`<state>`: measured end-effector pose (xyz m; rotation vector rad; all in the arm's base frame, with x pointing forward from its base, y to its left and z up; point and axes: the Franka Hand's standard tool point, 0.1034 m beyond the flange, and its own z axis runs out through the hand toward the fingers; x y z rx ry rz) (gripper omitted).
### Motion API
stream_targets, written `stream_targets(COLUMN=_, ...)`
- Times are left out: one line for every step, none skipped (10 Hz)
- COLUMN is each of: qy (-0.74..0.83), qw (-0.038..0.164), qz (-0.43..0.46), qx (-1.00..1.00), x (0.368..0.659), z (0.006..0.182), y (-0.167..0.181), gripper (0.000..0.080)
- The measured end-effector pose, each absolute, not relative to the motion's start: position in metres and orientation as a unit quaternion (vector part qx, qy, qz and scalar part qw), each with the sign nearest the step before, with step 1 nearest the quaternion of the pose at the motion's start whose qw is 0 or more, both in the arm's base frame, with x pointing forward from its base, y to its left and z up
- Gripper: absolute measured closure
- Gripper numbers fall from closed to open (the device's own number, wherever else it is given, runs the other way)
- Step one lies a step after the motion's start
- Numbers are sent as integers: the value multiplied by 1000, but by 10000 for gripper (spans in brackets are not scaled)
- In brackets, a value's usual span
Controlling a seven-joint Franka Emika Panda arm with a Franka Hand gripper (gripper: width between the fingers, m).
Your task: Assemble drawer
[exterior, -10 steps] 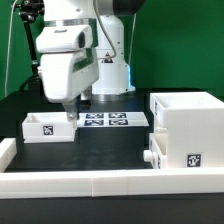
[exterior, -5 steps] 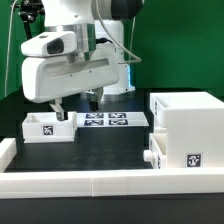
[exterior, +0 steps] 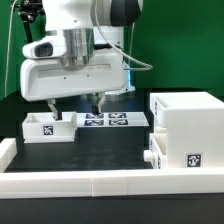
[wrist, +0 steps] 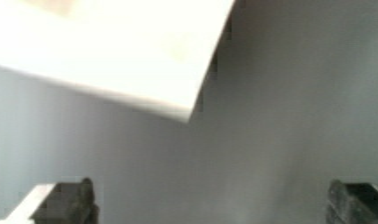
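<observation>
The white boxy drawer casing point(exterior: 186, 130) stands at the exterior view's right, with a knobbed tray point(exterior: 152, 157) pushed in low at its front and a square tag on its side. A second shallow white tray point(exterior: 48, 126) with a tag lies at the exterior view's left. My gripper point(exterior: 75, 107) hangs open and empty above the table, just beside and above that left tray, fingers point(exterior: 53, 108) spread wide. In the wrist view the two dark fingertips point(wrist: 58, 203) sit far apart with nothing between them, and a blurred white piece point(wrist: 115, 45) fills one corner.
The marker board point(exterior: 105, 121) lies flat between the left tray and the casing. A long low white wall point(exterior: 100, 184) runs along the front, with a short return point(exterior: 6, 150) at the exterior view's left. The robot base point(exterior: 110, 80) stands behind.
The hand has mainly turned in place; the gripper now faces the camera broadside, fingers spread, a little lower over the gap beside the left tray.
</observation>
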<state>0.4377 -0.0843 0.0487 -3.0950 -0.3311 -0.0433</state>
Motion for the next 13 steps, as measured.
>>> stream_targets(qy=-68, qw=16, qz=-8, qx=-998, x=433, z=47, y=-86, gripper=151)
stream_targets(qy=-25, qw=20, qz=-2, qx=-999, x=429, z=45, y=-91, gripper=151)
stream_targets(qy=-25, qw=20, qz=-1, qx=-999, x=427, z=46, y=-91, gripper=151)
stream_targets(qy=-22, qw=21, qz=1, qx=-1000, x=422, z=46, y=-92, gripper=151)
stream_targets(qy=-16, qw=20, qz=3, qx=-1000, x=418, z=47, y=-96, gripper=151)
stream_targets(qy=-18, qw=20, qz=2, qx=-1000, x=419, z=46, y=-95, gripper=151)
stream_targets(qy=-20, qw=20, qz=2, qx=-1000, x=420, z=46, y=-94, gripper=151)
stream_targets(qy=-20, qw=20, qz=2, qx=-1000, x=419, z=46, y=-94, gripper=151)
stream_targets(qy=-21, qw=20, qz=3, qx=-1000, x=419, z=46, y=-94, gripper=151)
stream_targets(qy=-21, qw=20, qz=3, qx=-1000, x=419, z=46, y=-94, gripper=151)
stream_targets(qy=-18, qw=20, qz=3, qx=-1000, x=417, z=45, y=-92, gripper=151)
stream_targets(qy=-18, qw=21, qz=10, qx=-1000, x=409, z=40, y=-85, gripper=151)
stream_targets(qy=-20, qw=21, qz=13, qx=-1000, x=399, z=35, y=-79, gripper=151)
